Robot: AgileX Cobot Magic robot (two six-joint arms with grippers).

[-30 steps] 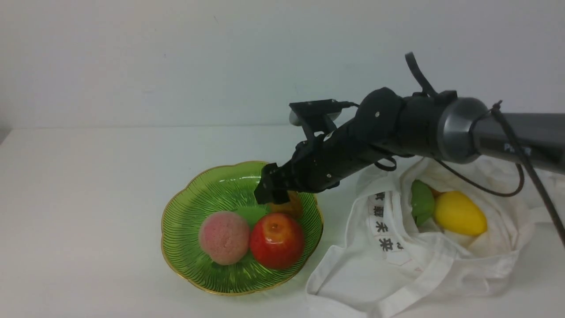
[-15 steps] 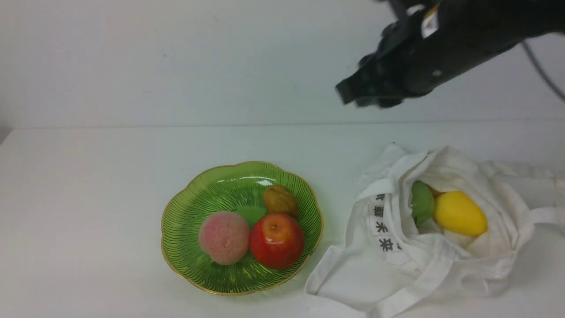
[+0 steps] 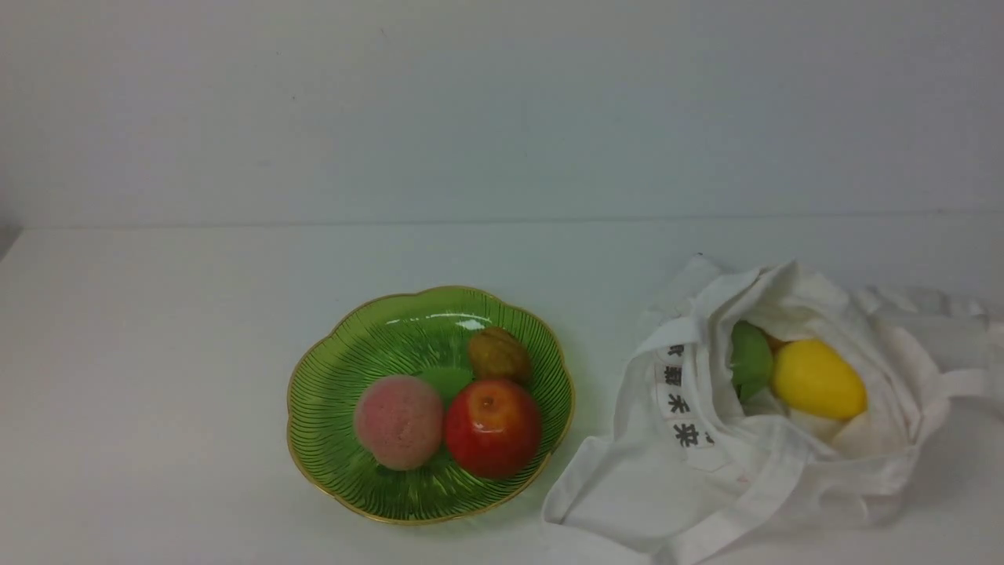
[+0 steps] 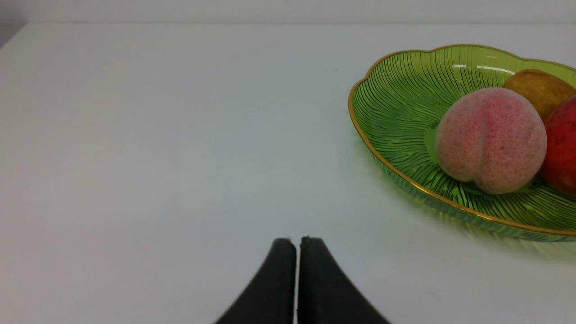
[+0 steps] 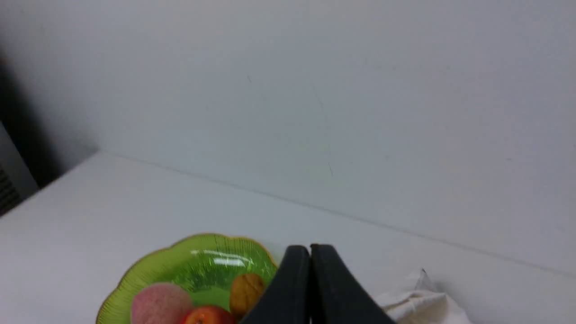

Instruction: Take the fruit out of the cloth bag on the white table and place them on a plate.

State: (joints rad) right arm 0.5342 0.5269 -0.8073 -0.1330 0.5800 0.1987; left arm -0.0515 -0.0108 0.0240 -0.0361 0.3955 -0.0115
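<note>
Plate [image 3: 345,377] is sitting on the tabletop [image 3: 157,353] just beside the cloth bag [image 3: 667,486], likely to keep transfers short. It is carrying a peach [image 3: 398,421], a red apple [image 3: 492,428] and the brown kiwi-like fruit [image 3: 499,355]. The yellow lemon-shaped fruit [image 3: 818,379] and the green fruit [image 3: 751,357] are lying in the bag's open mouth, not yet moved. Left claw [image 4: 297,240] is hovering over bare tabletop, jaws pressed together, gripping nothing. Right claw [image 5: 310,247] is also fully closed and empty, outside the front view.
</note>
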